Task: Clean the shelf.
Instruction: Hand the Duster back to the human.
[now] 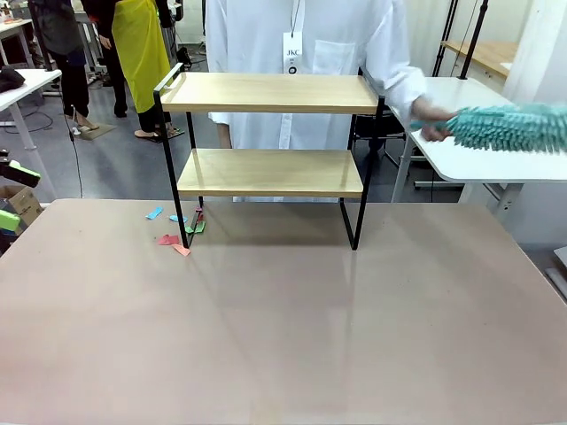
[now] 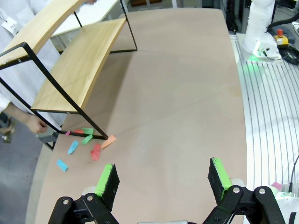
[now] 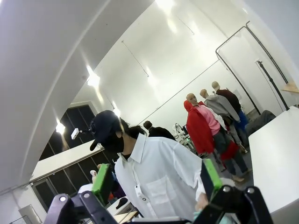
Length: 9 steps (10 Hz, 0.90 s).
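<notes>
The shelf stands at the far middle of the table, two light wooden boards in a thin black frame, both boards bare. In the left wrist view the shelf is at the upper left. Coloured paper scraps lie on the table by its left front leg, and the scraps are ahead and left of my left gripper, which is open and holds nothing. The left gripper's green pads peek in at the picture's left edge. My right gripper is open, empty and aimed upward at the person.
A person in a white shirt stands behind the shelf. Their hand holds a teal fluffy duster out over a white side table at the right. The brown table spreads wide in front of the shelf.
</notes>
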Available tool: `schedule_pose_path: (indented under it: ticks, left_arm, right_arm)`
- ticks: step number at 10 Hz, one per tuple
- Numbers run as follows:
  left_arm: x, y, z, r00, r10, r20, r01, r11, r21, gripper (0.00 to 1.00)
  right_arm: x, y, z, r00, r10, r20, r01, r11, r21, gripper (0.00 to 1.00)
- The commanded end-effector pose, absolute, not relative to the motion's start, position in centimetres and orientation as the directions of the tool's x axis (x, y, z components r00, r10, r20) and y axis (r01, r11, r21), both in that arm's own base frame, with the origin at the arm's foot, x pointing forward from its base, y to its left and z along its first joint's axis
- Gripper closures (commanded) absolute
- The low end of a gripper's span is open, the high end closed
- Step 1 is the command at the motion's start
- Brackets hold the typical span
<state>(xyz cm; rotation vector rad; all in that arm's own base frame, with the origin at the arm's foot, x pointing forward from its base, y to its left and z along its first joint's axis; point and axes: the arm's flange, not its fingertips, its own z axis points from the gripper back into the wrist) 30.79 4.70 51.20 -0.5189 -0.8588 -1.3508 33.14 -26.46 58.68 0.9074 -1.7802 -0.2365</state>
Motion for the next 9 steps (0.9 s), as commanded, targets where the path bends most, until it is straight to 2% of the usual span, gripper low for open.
schedule_pose_path:
  ticks: [1, 9]
  left_arm:
    - [30.97, 4.70, 51.16, -0.025, -0.602, 0.798, 0.972, 0.173, 0.161, 0.00]
    - [30.97, 4.70, 51.16, -0.025, -0.602, 0.798, 0.972, 0.173, 0.161, 0.00]
  right_arm:
    - [32.84, -26.10, 58.55, -0.148, -0.662, 0.735, -0.454, 0.706, 0.544, 0.00]
    - [32.84, -26.10, 58.55, -0.148, -0.662, 0.735, -0.454, 0.706, 0.544, 0.00]
